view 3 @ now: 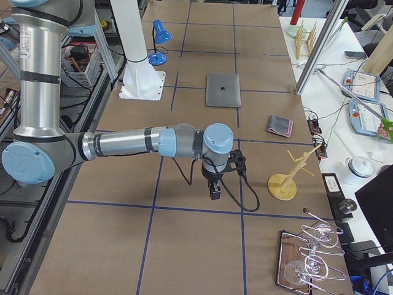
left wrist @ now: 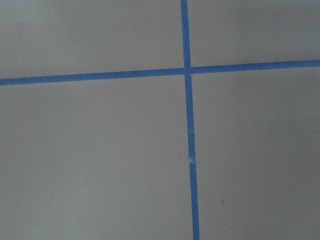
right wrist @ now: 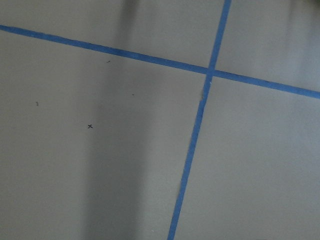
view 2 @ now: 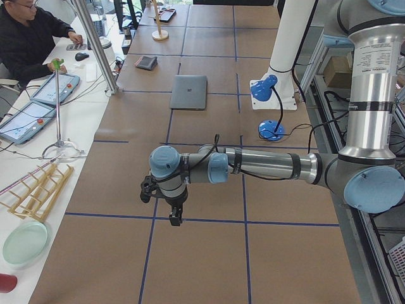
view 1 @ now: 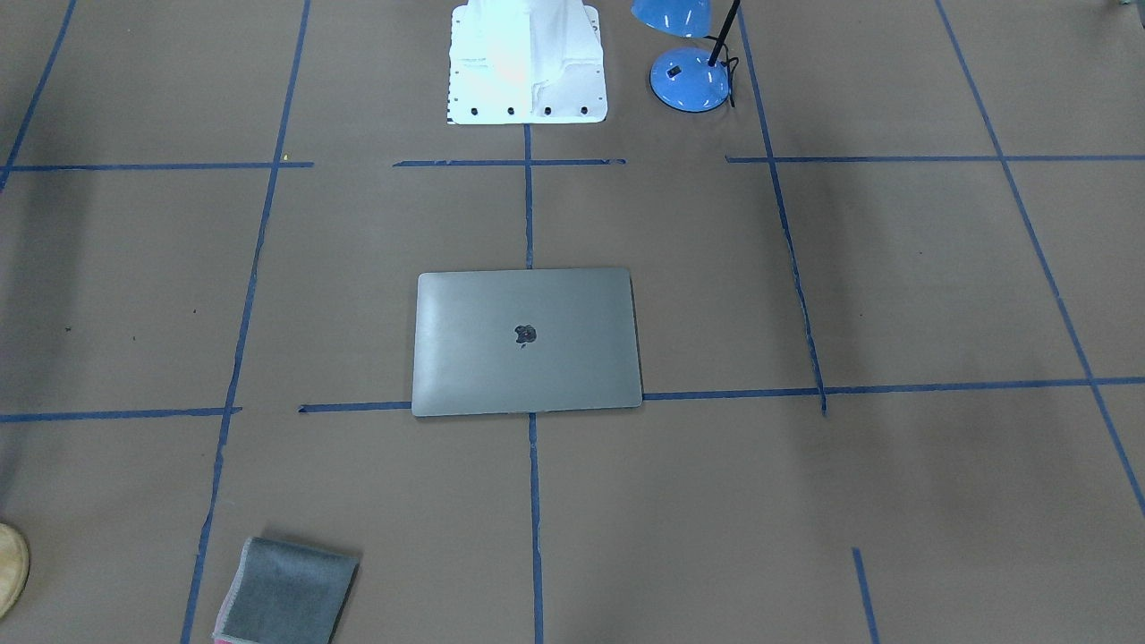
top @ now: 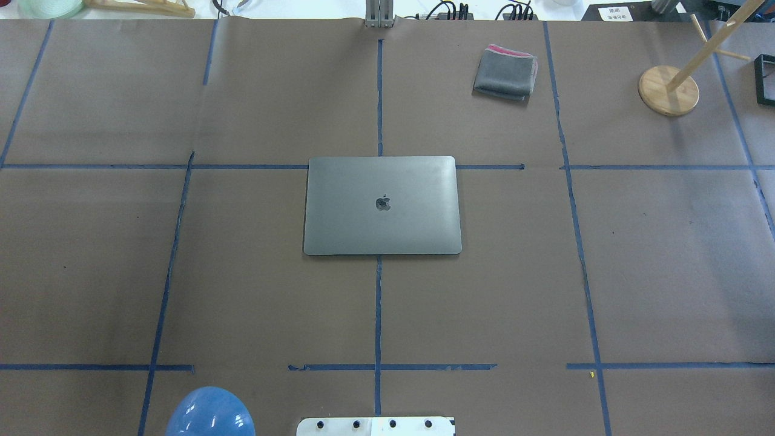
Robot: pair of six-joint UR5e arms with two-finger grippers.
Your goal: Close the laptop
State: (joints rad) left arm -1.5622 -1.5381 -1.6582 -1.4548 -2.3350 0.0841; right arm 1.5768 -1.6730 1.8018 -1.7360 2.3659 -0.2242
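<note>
Laptop (top: 381, 206) flat at worktop centre, well apart from every edge; lid looks already down. Likely rigid, smooth, slippery metal with a fragile screen: press the lid's free edge, don't pinch. Left gripper (view 2: 172, 215) and right gripper (view 3: 214, 187) hover near opposite ends of the worktop; cannot tell whether either is parted.

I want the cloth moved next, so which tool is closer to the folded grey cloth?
Right. The right tool hangs on the grey cloth's side of the laptop; the left tool hangs beyond the laptop, on the far side.

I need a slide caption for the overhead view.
Closed laptop lies flat on the table; folded grey cloth sits beyond it.
</note>
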